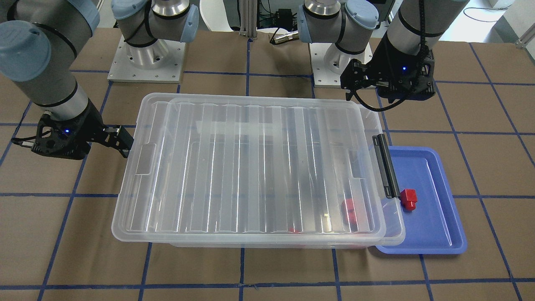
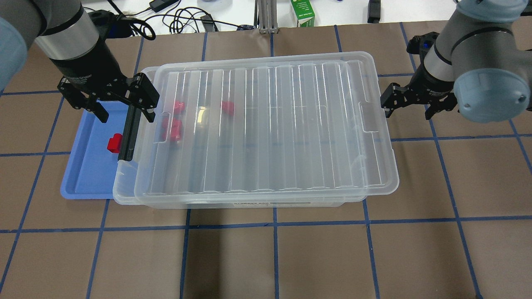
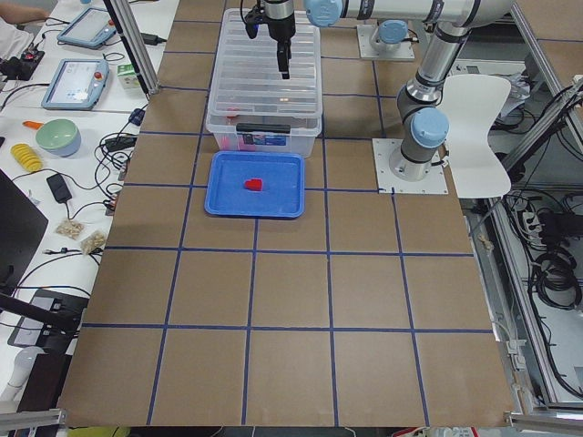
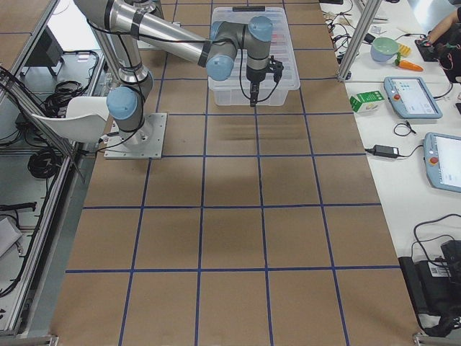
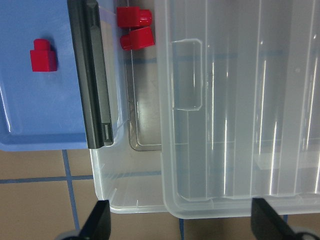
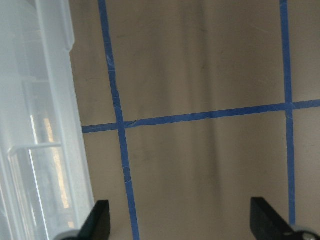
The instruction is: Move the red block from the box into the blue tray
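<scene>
A red block lies in the blue tray, close to the box's black latch; it also shows in the left wrist view. The clear box has its ribbed lid resting on it, shifted sideways off the latch end. Several more red blocks show inside the box near that end. My left gripper is open and empty above the latch end and the tray's far edge. My right gripper is open and empty beside the box's other end.
The blue tray is partly tucked under the box's latch end. The table is brown paper with a blue tape grid. Cables and a green carton lie beyond the table's far edge.
</scene>
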